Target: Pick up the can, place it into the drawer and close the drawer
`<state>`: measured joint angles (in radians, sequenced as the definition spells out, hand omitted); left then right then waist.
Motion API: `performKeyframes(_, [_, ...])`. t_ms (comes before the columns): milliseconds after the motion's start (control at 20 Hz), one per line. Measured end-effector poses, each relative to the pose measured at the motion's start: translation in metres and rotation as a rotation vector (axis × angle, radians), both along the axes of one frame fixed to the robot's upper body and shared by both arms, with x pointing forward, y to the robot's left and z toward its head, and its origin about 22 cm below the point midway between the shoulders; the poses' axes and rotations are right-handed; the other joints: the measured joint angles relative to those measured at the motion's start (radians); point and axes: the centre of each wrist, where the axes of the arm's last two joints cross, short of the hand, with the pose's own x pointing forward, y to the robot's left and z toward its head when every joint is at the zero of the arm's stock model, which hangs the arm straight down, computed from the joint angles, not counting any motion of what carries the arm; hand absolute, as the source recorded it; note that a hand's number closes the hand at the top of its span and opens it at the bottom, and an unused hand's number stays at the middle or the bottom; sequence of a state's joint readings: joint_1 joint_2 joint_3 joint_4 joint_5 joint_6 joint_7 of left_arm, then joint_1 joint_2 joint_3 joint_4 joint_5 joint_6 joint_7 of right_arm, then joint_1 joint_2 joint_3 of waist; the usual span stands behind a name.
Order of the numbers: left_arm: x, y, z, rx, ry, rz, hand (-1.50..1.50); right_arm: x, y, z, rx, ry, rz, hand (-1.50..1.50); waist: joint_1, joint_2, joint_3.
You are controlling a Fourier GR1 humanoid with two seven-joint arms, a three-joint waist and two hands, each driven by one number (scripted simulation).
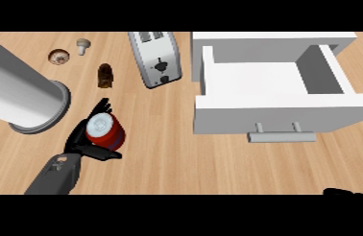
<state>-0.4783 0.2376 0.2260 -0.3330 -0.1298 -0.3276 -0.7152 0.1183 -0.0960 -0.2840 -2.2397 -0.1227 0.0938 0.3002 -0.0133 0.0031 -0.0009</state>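
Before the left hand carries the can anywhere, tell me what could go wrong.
The can looks tilted in the left hand; it may slip when lifted. The drawer lies far right, so a low carry could knock the can against its front wall. The small brown object just beyond the hand could be tipped by a forward swing.

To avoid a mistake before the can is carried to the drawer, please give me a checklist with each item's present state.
1. Left hand curled round the can: ok.
2. Can lifted off the counter: cannot tell.
3. Drawer open: ok.
4. Drawer's inside free for the can: ok.
5. Toaster off the direct way to the drawer: ok, though near.
6. Right hand state: cannot tell; only a sliver shows at the lower right edge.
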Motion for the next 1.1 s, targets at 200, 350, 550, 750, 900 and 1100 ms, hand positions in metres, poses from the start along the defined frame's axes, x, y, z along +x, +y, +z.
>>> performKeyframes(200, [0.009,-0.003,0.004,-0.028,0.003,-0.043,1.50,0.004,-0.002,0.002,0.006,-0.003,0.001,-1.50,0.001,-0.001,0.001])
performKeyframes(350, [0.014,-0.012,0.005,-0.052,0.005,-0.066,1.50,0.004,-0.003,0.003,0.000,-0.007,0.004,-1.50,0.000,0.000,0.001])
performKeyframes(550, [0.020,-0.025,0.006,-0.076,-0.004,-0.085,1.50,0.000,-0.003,0.003,-0.008,-0.014,0.002,-1.50,-0.004,0.001,0.000])
performKeyframes(750, [0.025,-0.029,0.009,-0.092,-0.022,-0.110,1.50,0.000,0.001,0.001,-0.009,-0.019,-0.009,-1.50,-0.001,0.001,0.000])
performKeyframes(900, [0.031,-0.043,0.011,-0.122,-0.041,-0.088,1.50,-0.002,0.001,0.001,-0.013,-0.020,-0.012,-1.50,0.002,-0.001,0.000])
performKeyframes(1100, [0.040,-0.072,0.014,-0.152,-0.079,0.070,1.50,0.000,-0.003,0.003,-0.016,-0.024,-0.020,-1.50,0.002,-0.001,0.000])
